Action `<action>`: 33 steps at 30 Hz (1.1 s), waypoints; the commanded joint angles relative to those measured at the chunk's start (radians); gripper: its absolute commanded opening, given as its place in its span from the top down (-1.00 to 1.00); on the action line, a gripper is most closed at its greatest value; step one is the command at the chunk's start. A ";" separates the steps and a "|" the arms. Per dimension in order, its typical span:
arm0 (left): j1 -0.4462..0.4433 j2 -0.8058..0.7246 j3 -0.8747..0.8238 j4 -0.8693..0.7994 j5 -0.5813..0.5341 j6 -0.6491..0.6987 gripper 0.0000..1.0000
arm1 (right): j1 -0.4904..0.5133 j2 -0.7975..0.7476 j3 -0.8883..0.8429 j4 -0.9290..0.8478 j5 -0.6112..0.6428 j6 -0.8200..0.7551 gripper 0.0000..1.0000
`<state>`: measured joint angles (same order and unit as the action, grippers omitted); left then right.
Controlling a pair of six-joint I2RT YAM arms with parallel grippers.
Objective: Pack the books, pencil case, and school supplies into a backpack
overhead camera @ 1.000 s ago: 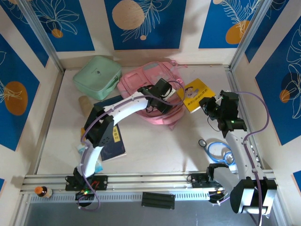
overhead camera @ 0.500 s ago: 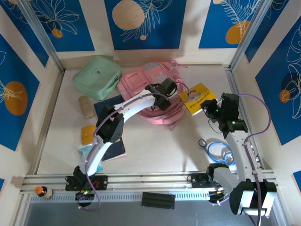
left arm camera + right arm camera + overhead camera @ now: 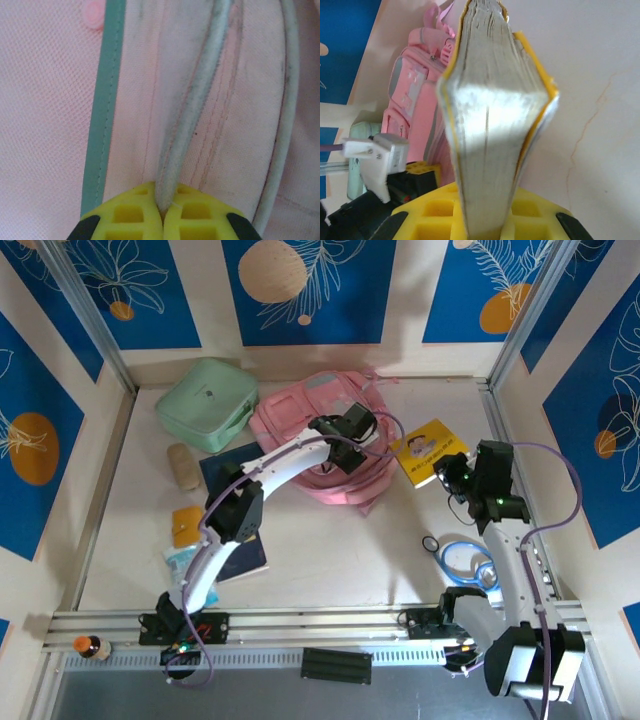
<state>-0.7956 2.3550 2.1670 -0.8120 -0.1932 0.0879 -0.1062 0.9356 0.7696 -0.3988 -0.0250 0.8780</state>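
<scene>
The pink backpack (image 3: 300, 415) lies against the middle of the counter's far edge, with a mint-green case (image 3: 205, 403) just beside it in the far left corner. The left arm (image 3: 275, 462) reaches across the backpack's front. In the left wrist view, the left jaws are pressed together, and their yellow fingertips (image 3: 125, 216) pinch a greyish cord-like piping (image 3: 192, 110) that runs over the pink fabric beside a teal strip (image 3: 102, 110).

The right arm (image 3: 512, 550) rises along the counter's right edge. Its right jaws clamp the yellow book (image 3: 428, 448), which sits just right of the backpack, toward the far right corner. From the right wrist, that book (image 3: 490, 120) shows edge-on between the yellow fingers (image 3: 535, 212), its pale page edges facing the camera and the backpack (image 3: 417, 100) beyond it on the left.

The beige pencil case (image 3: 182, 467) lies near the left edge, just on the near side of the mint-green case. One navy book (image 3: 222, 462) rests between the pencil case and the backpack, partly under the left arm. A second navy book (image 3: 248, 558) lies closer to the near left corner, also partly under that arm, with the brown book (image 3: 187, 525) just to its left. A blue looped cord (image 3: 465, 558) lies near the right edge, beside the right arm.
</scene>
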 commanded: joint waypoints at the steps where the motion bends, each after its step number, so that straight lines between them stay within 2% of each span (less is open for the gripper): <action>1: 0.024 -0.118 -0.013 0.039 0.104 -0.028 1.00 | -0.044 -0.053 0.024 0.021 0.006 -0.064 0.99; 5: 0.034 -0.181 -0.026 0.075 0.132 -0.045 1.00 | -0.074 -0.082 0.014 0.002 -0.016 -0.086 0.98; 9: 0.034 -0.269 -0.083 0.165 0.112 -0.055 1.00 | -0.084 -0.105 -0.015 0.011 -0.060 -0.103 0.98; 15: 0.033 -0.427 -0.285 0.407 0.061 -0.079 1.00 | -0.084 -0.133 -0.123 0.223 -0.301 -0.034 0.96; 18: 0.033 -0.479 -0.352 0.498 0.082 -0.091 1.00 | -0.054 -0.100 -0.170 0.316 -0.359 0.042 0.96; 23: 0.033 -0.517 -0.387 0.565 0.143 -0.108 1.00 | 0.056 -0.033 -0.200 0.419 -0.338 0.111 0.96; 28: 0.032 -0.519 -0.377 0.576 0.174 -0.130 1.00 | 0.190 0.055 -0.165 0.476 -0.241 0.153 0.96; 33: 0.033 -0.521 -0.374 0.594 0.193 -0.154 1.00 | 0.278 0.188 -0.138 0.585 -0.154 0.214 0.97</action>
<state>-0.7528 1.9156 1.7676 -0.3893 -0.0586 -0.0372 0.1413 1.0866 0.5823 0.0387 -0.2432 1.0409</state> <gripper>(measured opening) 0.064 0.119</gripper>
